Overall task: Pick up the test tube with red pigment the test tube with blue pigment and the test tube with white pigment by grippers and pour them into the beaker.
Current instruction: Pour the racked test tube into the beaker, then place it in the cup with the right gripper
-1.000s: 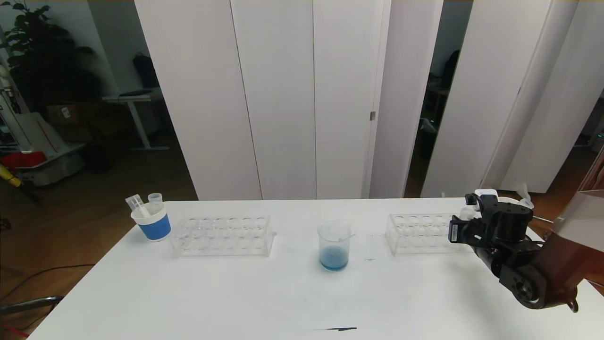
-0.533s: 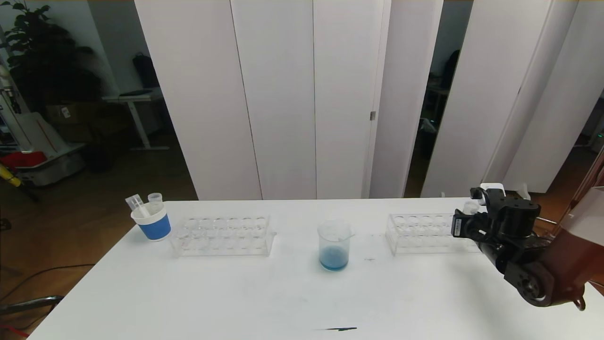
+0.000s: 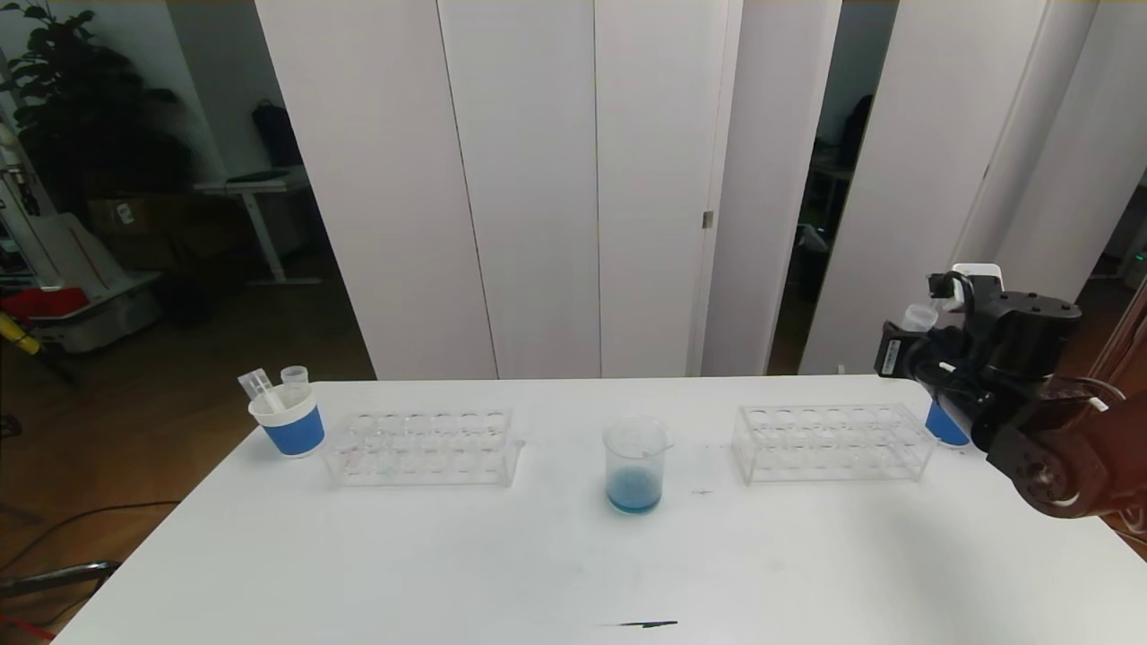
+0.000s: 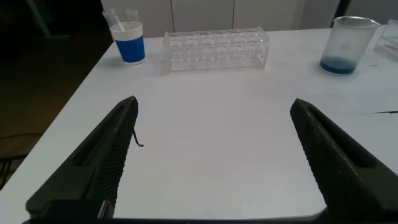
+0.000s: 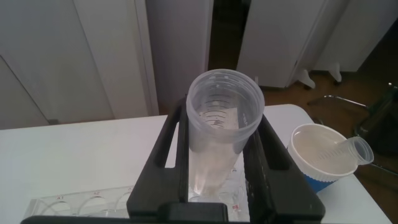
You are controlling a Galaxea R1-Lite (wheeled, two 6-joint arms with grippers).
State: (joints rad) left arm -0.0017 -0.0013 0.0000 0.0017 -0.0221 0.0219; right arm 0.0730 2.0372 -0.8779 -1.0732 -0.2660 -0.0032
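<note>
Makeshift chemistry lab inside an office: a white table (image 3: 376,573) holds a glass beaker (image 3: 635,466) and clear test tube racks (image 3: 421,447), white partition panels (image 3: 538,179) behind.

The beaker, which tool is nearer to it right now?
Probably the right tool: it hangs raised beyond the right-hand rack from the beaker. The left tool waits across open table.

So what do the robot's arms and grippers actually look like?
The right gripper is a black blocky unit with thin cables, a white label and a white piece on top, on a glossy reddish-brown arm. The left gripper has two long black fingers with dimpled, textured inner faces.
</note>
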